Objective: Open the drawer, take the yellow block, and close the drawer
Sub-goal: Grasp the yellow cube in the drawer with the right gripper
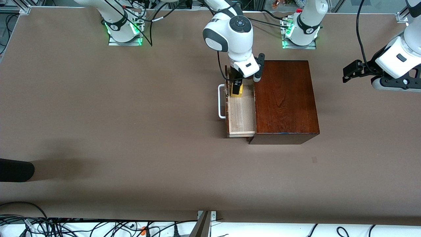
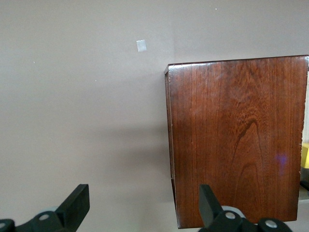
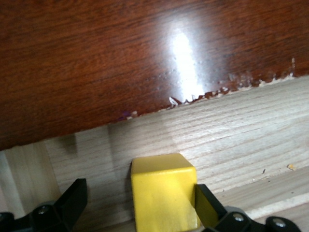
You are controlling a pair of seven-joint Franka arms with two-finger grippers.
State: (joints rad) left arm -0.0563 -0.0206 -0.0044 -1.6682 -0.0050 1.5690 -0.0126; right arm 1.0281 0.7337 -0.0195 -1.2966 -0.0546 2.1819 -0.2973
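Observation:
The drawer (image 1: 241,115) stands pulled out of the mahogany box (image 1: 284,98), its white loop handle (image 1: 221,102) toward the right arm's end of the table. The yellow block (image 1: 239,92) sits on the pale drawer floor (image 3: 241,130) at the end farther from the front camera. My right gripper (image 1: 235,88) is down in the drawer, open around the block (image 3: 164,193); one finger (image 3: 205,205) touches it, the other stands apart. My left gripper (image 1: 348,70) is open and empty, waiting over the table beside the box (image 2: 236,135).
A dark rounded object (image 1: 16,169) lies at the table's edge toward the right arm's end. A small pale patch (image 1: 314,159) marks the table nearer the front camera than the box. Cables run along the near edge.

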